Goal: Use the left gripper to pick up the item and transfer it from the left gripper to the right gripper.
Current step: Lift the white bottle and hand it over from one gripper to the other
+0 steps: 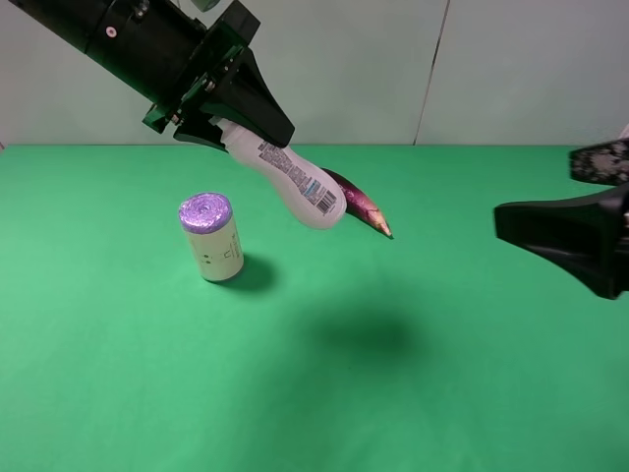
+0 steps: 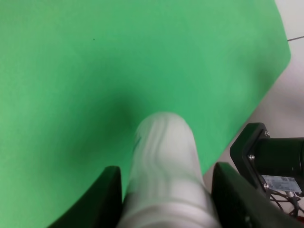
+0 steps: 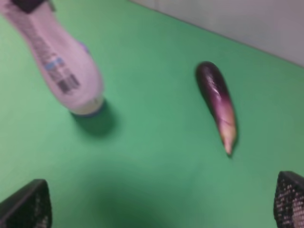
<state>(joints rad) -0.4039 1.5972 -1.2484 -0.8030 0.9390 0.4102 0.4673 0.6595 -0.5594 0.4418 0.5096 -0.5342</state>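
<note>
The left claw (image 1: 251, 133) is clamped on the neck end of the white bottle (image 1: 295, 187), holding it in the air above the green table (image 1: 393, 393). The bottle's long axis runs straight out from between the claw's 2 fingers, tilted downward. Its rounded base points away from that claw and toward the right claw's side. The right claw (image 1: 536, 192) stands wide and empty, well apart from the bottle's base. A purple-topped can (image 1: 211, 236) stands upright below the left claw, and an eggplant (image 1: 364, 205) lies between the 2 claws.
</note>
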